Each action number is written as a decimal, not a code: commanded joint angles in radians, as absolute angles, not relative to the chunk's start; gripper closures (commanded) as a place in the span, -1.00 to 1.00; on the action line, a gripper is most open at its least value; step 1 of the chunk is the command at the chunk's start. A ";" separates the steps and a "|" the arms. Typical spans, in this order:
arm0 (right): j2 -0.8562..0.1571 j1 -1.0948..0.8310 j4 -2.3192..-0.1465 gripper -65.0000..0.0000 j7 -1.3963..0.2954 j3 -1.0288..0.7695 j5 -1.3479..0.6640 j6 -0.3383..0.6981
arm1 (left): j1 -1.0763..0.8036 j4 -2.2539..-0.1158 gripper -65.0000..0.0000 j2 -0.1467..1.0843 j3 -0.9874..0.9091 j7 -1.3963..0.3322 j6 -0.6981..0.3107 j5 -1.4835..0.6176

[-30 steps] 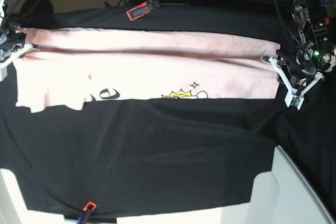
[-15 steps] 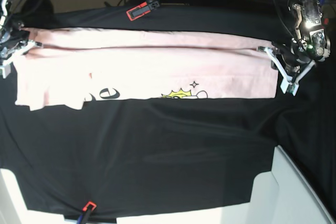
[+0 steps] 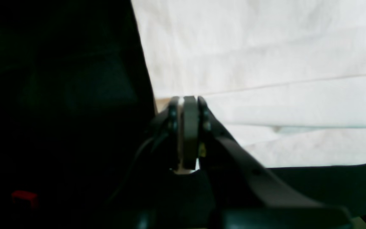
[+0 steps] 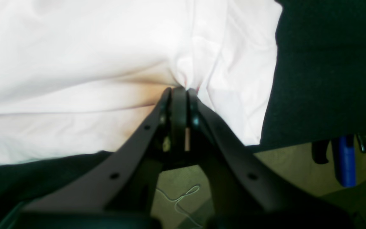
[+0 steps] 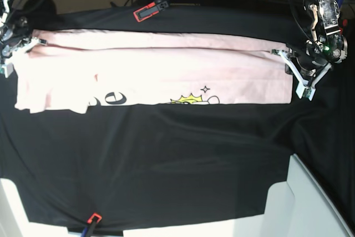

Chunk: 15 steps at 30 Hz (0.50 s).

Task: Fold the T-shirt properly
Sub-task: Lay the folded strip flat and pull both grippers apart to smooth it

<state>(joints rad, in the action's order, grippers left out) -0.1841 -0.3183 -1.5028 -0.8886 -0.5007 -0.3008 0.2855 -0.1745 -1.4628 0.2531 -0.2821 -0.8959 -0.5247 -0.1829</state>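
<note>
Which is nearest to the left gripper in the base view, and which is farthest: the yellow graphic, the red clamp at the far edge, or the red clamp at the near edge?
From the left gripper, at the view's right:
1. Yellow graphic, on the T-shirt's near edge, mid-table.
2. Far red clamp, at the top, left of centre.
3. Near red clamp, bottom left, farthest.

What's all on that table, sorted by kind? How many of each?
T-shirt: 1
Black table cloth: 1
Red-tipped clamps: 2
End effectors, left and right: 2
Total: 6
</note>
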 commanded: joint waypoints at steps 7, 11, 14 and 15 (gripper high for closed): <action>-0.199 -0.317 -1.489 1.00 -0.880 -0.507 -0.298 0.280 | -0.174 -1.477 1.00 0.269 -0.286 -0.878 -0.519 -0.180; -0.199 -0.317 -1.489 1.00 -0.881 -0.507 -0.298 0.280 | -0.174 -1.477 1.00 0.271 -0.286 -0.878 -0.519 -0.180; -0.200 -0.317 -1.489 0.99 -0.881 -0.512 -0.298 0.280 | -0.170 -1.477 0.92 0.271 -0.286 -0.878 -0.519 -0.180; -0.200 -0.317 -1.489 0.99 -0.881 -0.513 -0.298 0.280 | -0.168 -1.477 0.82 0.271 -0.286 -0.878 -0.519 -0.180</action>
